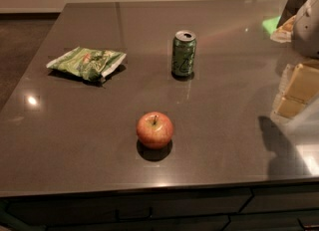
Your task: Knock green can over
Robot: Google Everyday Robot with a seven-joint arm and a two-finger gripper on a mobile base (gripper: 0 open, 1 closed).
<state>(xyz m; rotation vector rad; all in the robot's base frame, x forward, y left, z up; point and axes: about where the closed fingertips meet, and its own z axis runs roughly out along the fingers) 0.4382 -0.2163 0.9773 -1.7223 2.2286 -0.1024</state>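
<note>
The green can [184, 54] stands upright near the middle of the dark grey countertop [75, 125]. It is dark green with a silver top and pale markings. My gripper [297, 94] hangs at the right edge of the view, above the counter's right side. It is well to the right of the can and slightly nearer the front, not touching it. Part of the gripper is cut off by the frame's edge.
A red apple [155, 130] sits in front of the can, nearer the counter's front edge. A flat green-and-white snack bag [87, 62] lies to the left. A bright green item [271, 24] lies at the far right, behind my arm [309, 21].
</note>
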